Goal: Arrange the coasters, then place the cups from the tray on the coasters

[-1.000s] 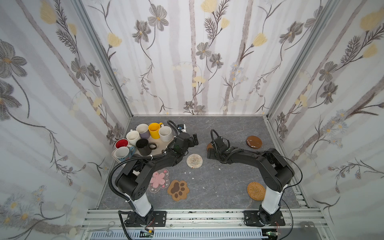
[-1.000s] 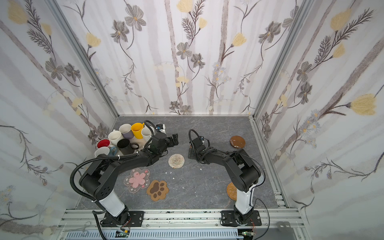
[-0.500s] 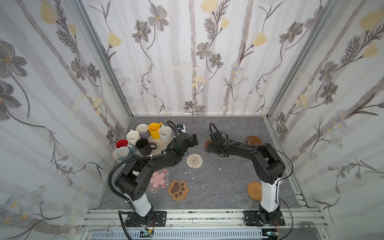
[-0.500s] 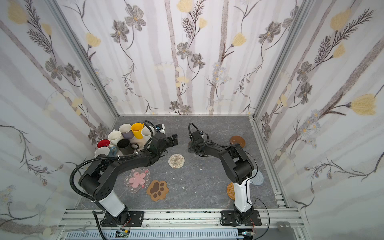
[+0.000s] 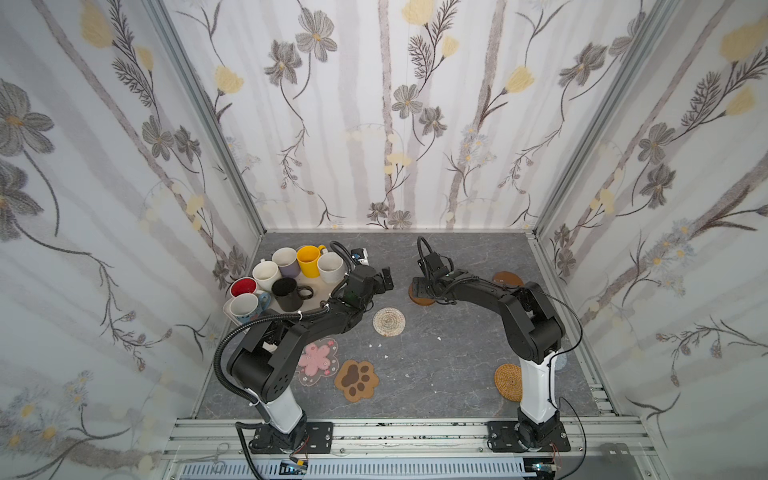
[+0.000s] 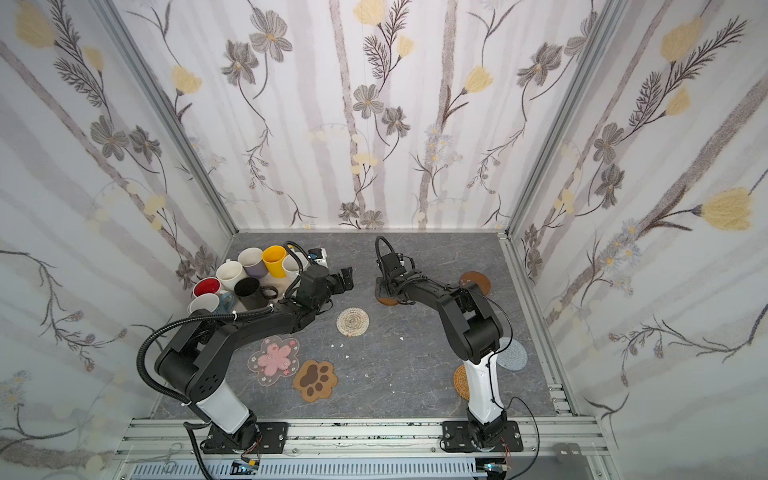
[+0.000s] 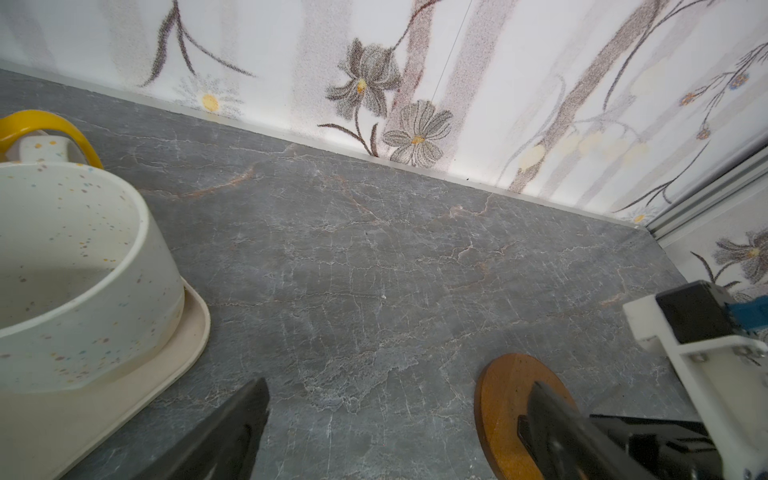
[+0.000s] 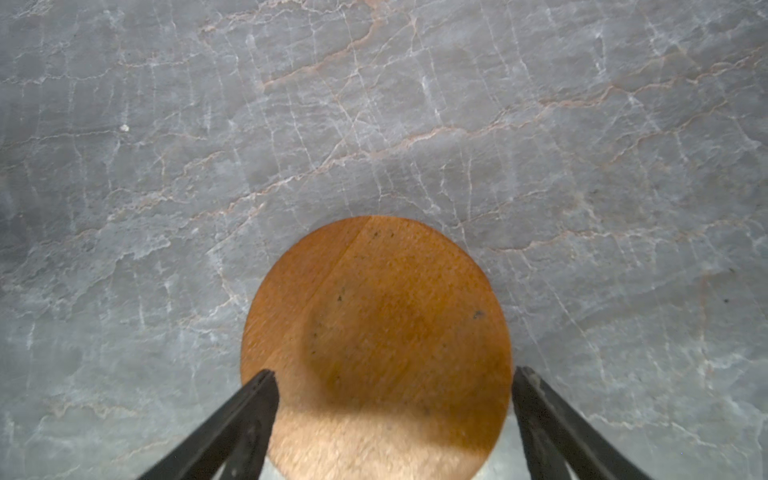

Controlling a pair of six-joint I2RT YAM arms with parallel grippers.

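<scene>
Two arms (image 5: pixel 320 322) (image 5: pixel 486 291) outstretched, right gripper (image 8: pixel 392 372) over disc (image 8: pixel 374 291)

both top views: high, front, looking down | wrist views: close, low, sharing brown wooden disc (image 7: pixel 498 415) (image 8: pixel 376 332)

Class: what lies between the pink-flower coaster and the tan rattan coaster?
The brown paw-shaped coaster, close beside the pink-flower coaster; from there to the tan rattan coaster, only grey tabletop. Both top views show this.
</scene>
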